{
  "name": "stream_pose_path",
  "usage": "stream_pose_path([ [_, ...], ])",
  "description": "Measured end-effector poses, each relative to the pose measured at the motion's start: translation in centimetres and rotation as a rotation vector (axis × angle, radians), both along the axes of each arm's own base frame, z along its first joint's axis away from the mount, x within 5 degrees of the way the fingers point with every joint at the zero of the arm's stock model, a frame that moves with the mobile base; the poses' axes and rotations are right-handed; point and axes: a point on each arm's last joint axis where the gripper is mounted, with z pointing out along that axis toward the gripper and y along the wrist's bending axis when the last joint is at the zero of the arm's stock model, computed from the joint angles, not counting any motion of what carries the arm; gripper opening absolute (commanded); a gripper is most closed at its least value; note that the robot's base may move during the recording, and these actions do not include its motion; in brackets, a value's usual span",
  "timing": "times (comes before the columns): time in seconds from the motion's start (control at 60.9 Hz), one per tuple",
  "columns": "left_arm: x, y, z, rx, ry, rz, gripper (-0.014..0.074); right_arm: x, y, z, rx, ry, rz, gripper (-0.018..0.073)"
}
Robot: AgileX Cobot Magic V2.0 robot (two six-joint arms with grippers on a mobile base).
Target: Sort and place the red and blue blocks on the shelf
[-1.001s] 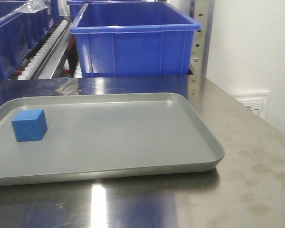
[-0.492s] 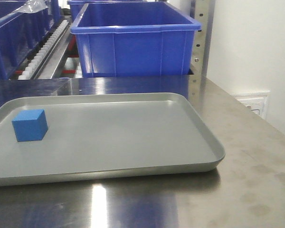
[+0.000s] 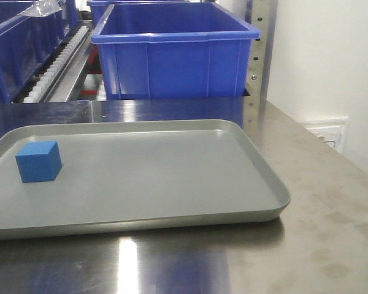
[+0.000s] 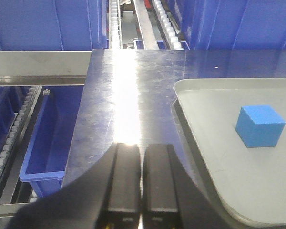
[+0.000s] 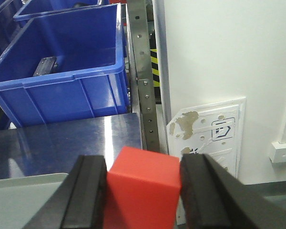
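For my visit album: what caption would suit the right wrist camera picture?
The right end effector holds the red block, with a blue crate and the steel shelf upright behind.

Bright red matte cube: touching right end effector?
Touching. Right wrist view: right end effector fingers press both sides of the red cube, no gap.

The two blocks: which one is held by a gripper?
The red block, clamped in the right gripper. The blue block lies free on the grey tray.
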Motion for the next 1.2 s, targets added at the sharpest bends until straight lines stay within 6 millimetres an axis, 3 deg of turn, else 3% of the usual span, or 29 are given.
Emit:
stream_pose_path([
  [0.87, 0.2, -0.1, 0.3, -0.051, 0.027, -0.004, 0.0122, 0.0, 0.0, 0.0, 0.0, -0.002, 0.0, 0.0048],
  [1.001, 1.4, -0.2, 2.7, -0.067, 0.084, -0.003, 0.0122, 0.0, 0.0, 0.0, 0.0, -0.002, 0.0, 0.0048],
  [1.198, 5.1, -0.3, 8.6, -0.072, 0.125, -0.002, 0.0122, 0.0, 0.0, 0.0, 0.0, -0.002, 0.0, 0.0048],
])
